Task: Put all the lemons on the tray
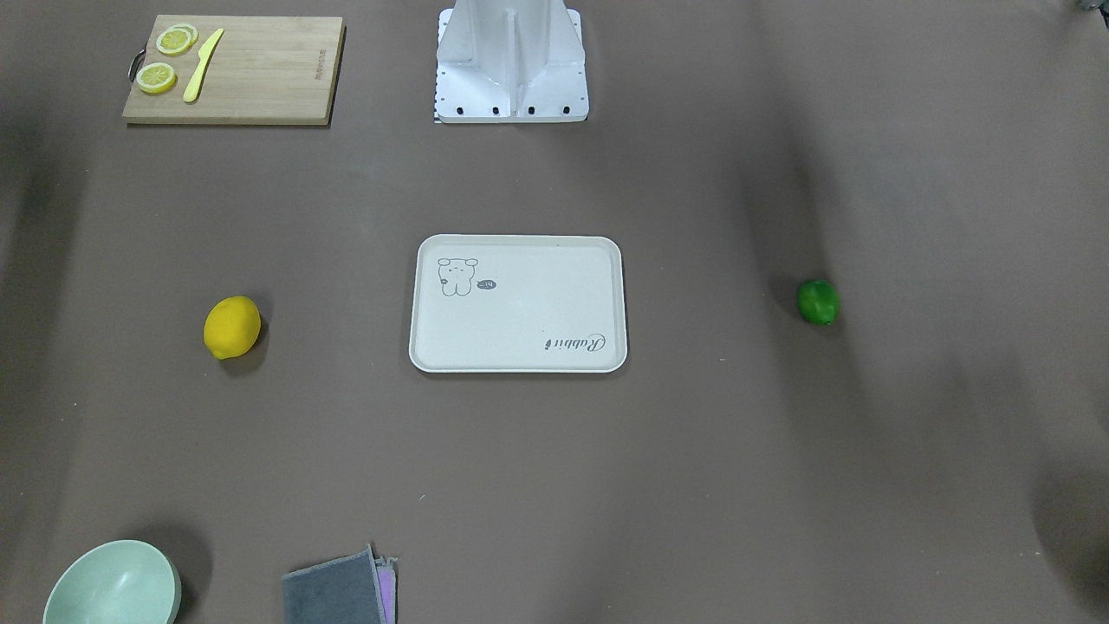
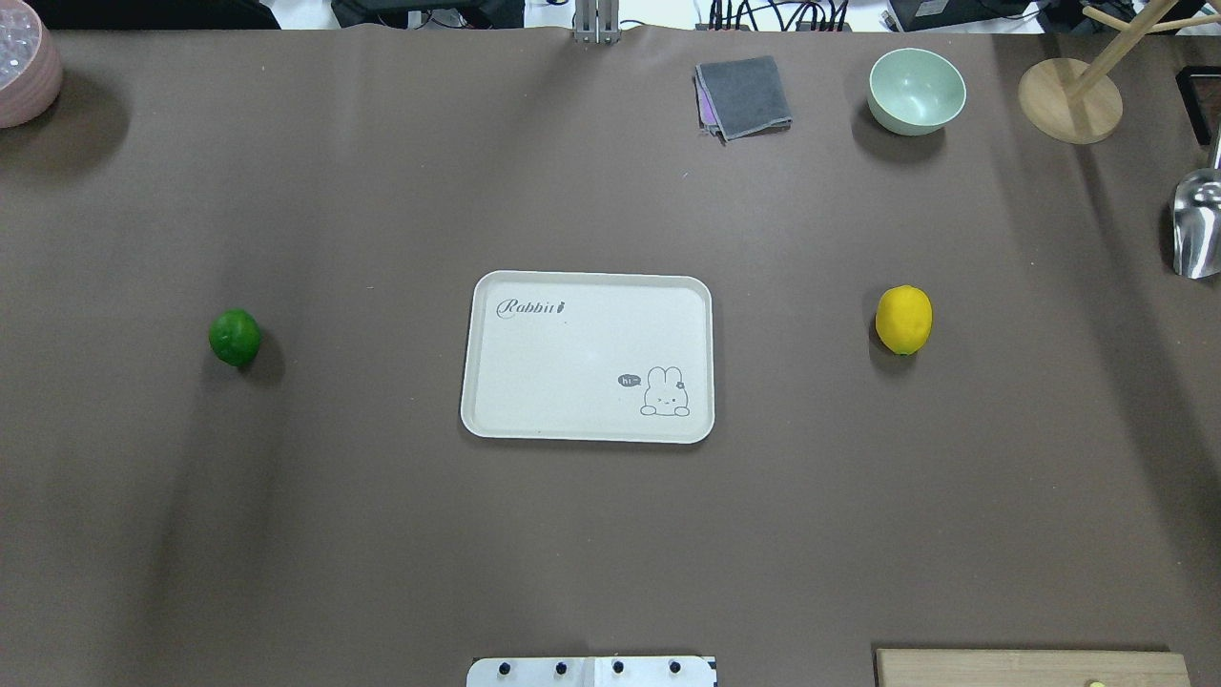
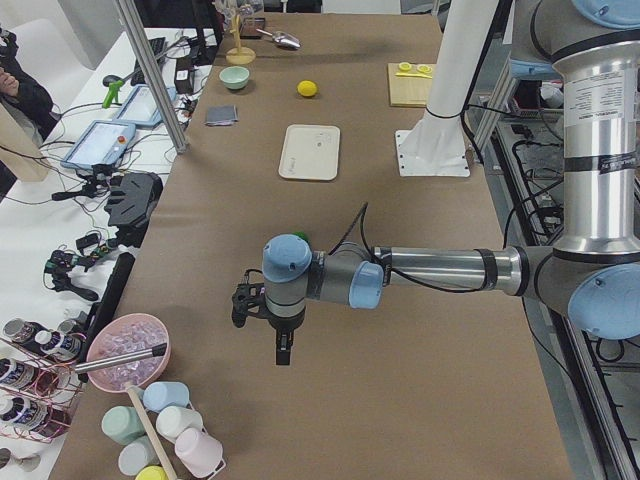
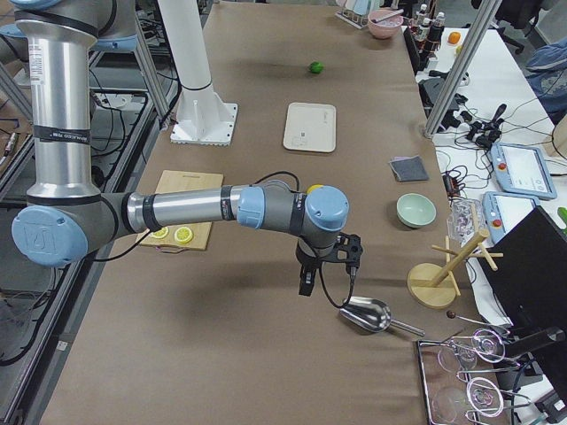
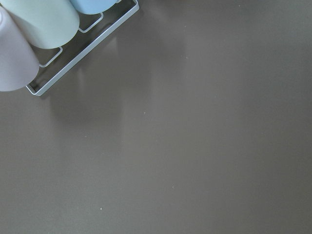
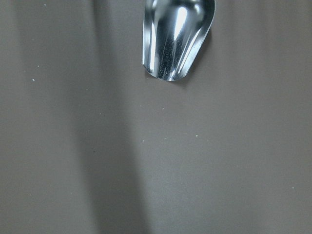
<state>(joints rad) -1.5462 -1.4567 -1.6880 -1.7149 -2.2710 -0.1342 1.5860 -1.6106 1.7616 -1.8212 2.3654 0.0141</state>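
- So, where are the grippers?
- Low in each side view, the left gripper (image 3: 283,355) and right gripper (image 4: 306,285) hang above the surface (image 2: 610,553). Spread or pressed together, I cannot tell.
- And the lemons?
- Overhead, mid-frame: green lemon (image 2: 235,337) left, yellow lemon (image 2: 903,320) right, tray (image 2: 572,363) between, well apart from both.

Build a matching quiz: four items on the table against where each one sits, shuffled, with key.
Items
1. yellow lemon
2. green lemon
3. tray
4. lemon slices

Places
a. on the wooden cutting board
b. mid-table, nothing on it
c. off the tray, on the robot's left
d. off the tray, on the robot's right

Pairs: 1-d, 2-c, 3-b, 4-a
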